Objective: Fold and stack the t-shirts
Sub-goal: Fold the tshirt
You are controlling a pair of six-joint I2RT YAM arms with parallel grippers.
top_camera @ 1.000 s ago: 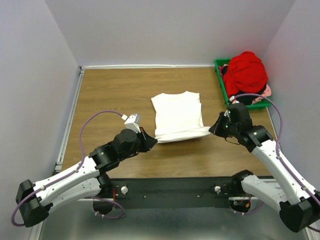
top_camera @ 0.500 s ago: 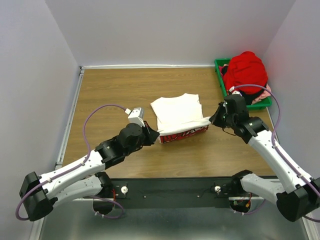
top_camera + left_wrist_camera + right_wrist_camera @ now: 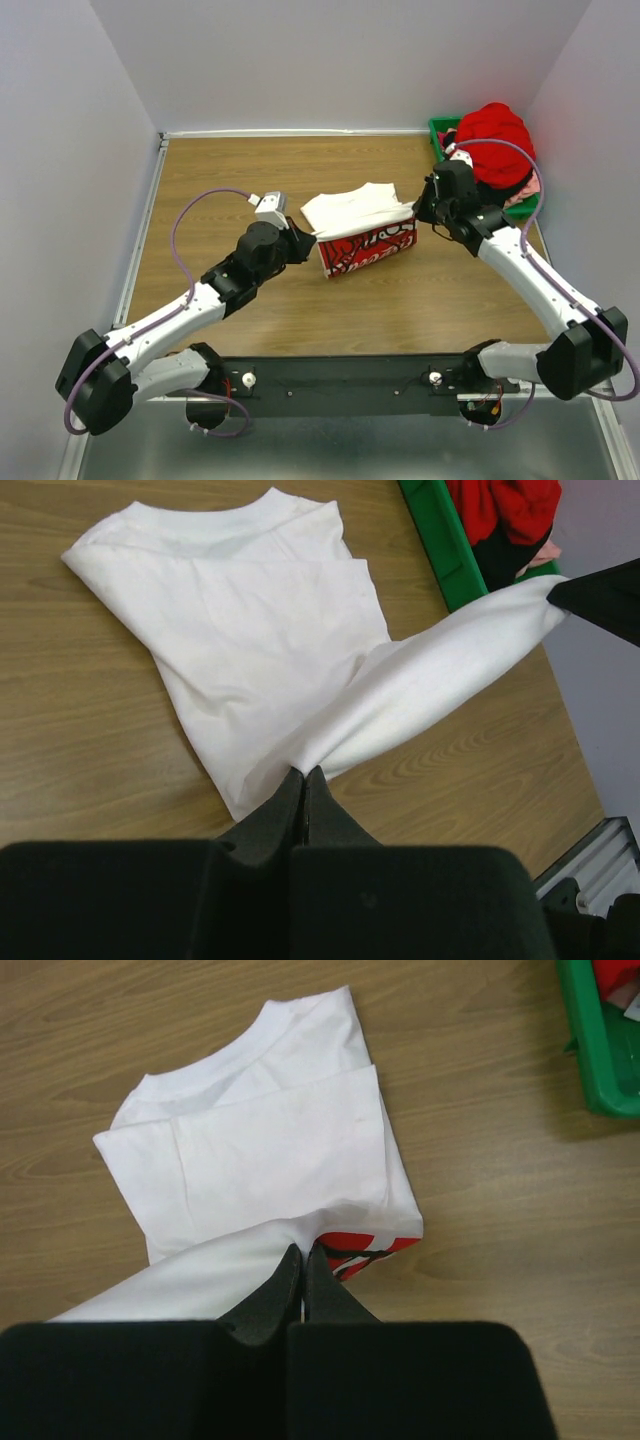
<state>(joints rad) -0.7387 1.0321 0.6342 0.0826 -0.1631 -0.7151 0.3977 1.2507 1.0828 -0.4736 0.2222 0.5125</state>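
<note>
White t-shirt (image 3: 350, 206) hem has risen and moved back, baring its red print (image 3: 370, 248).

Left arm (image 3: 165, 332) and right arm (image 3: 527, 282): white shells, black joints, looping purple cables (image 3: 178, 235); left gripper (image 3: 313, 239) and right gripper (image 3: 415, 207) black.

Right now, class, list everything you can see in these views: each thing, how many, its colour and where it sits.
white tee: one, white, red print showing on the raised part, mid-table
red tee: one, red, heaped in the bin
pink cloth: one bit, pink, in the bin beside the red tee
bin: one, green, far right corner
table: one, brown wood
arms: two, white and black, near edge
left gripper: black, shut on the white tee's hem
right gripper: black, shut on the same hem, other end
</note>
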